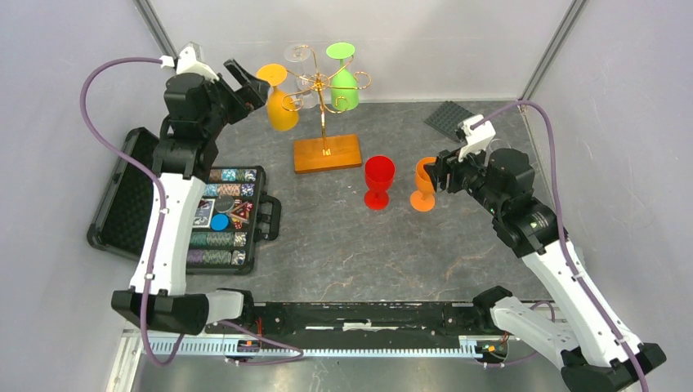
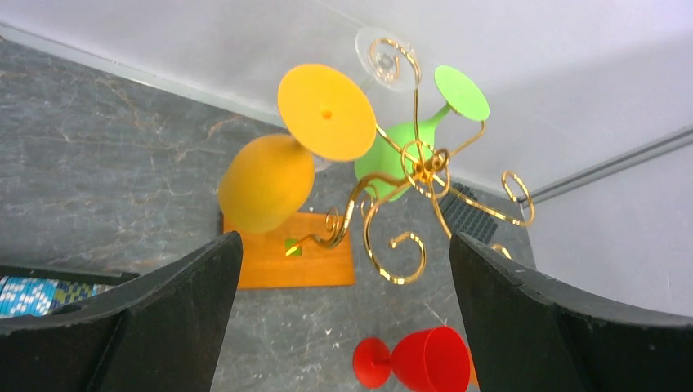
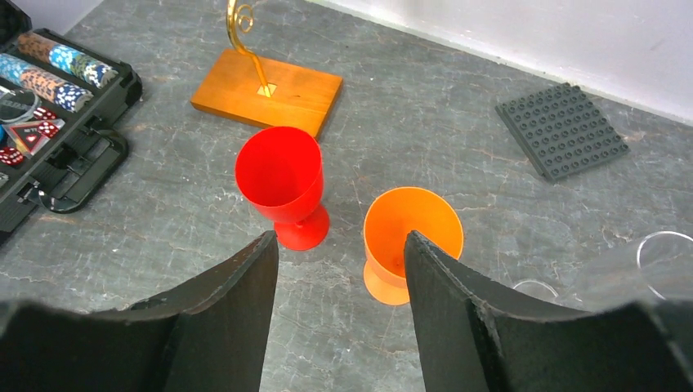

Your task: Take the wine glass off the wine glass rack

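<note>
The gold wine glass rack (image 1: 323, 86) stands on its wooden base (image 1: 328, 153) at the back middle. A yellow wine glass (image 1: 280, 106), a green one (image 1: 344, 86) and a clear one (image 1: 301, 57) hang upside down from it. My left gripper (image 1: 245, 86) is open and empty, raised just left of the yellow glass. In the left wrist view the yellow glass (image 2: 266, 192) and the rack (image 2: 421, 167) lie ahead of the open gripper (image 2: 343, 269). My right gripper (image 1: 437, 171) is open and empty, beside an upright orange glass (image 3: 413, 237).
A red glass (image 1: 378, 181) stands upright on the table beside the orange glass (image 1: 424, 184). An open black case of poker chips (image 1: 221, 216) lies at the left. A grey studded plate (image 1: 449, 118) lies at the back right. A clear glass rim (image 3: 666, 261) shows at the right wrist view's edge.
</note>
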Robot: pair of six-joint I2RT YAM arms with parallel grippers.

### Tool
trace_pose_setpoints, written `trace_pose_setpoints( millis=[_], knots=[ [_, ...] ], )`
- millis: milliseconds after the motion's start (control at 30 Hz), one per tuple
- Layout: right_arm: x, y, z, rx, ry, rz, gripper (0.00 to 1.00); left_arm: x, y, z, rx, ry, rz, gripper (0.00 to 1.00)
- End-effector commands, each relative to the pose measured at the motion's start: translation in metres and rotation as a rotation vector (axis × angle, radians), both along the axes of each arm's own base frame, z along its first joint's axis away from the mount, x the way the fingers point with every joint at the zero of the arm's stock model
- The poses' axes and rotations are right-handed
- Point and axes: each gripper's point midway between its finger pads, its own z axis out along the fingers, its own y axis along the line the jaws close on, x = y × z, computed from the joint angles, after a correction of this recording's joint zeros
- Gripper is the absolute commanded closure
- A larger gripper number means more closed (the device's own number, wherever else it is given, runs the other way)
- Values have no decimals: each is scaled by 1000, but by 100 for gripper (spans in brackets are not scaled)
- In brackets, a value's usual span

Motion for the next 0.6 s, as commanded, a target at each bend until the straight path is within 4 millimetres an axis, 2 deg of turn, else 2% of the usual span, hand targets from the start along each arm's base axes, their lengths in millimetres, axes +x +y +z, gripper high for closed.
trace_pose_setpoints(
  millis=[0,133,300,433,567],
  knots=[
    [-9,-1,15,32,-50,17,37,32,-1,20,-75,-51,3,3],
    [-16,-5,18,37,-66,16,37,62,3,6,-95,-4,12,12],
    [-22,-8,20,48,-82,15,37,87,9,-18,-140,49,36,15],
    [-22,-8,22,52,-86,16,37,102,4,-30,-200,68,-1,21],
    [-23,-6,22,61,-86,21,38,104,2,-30,-271,60,-29,23]
  ],
)
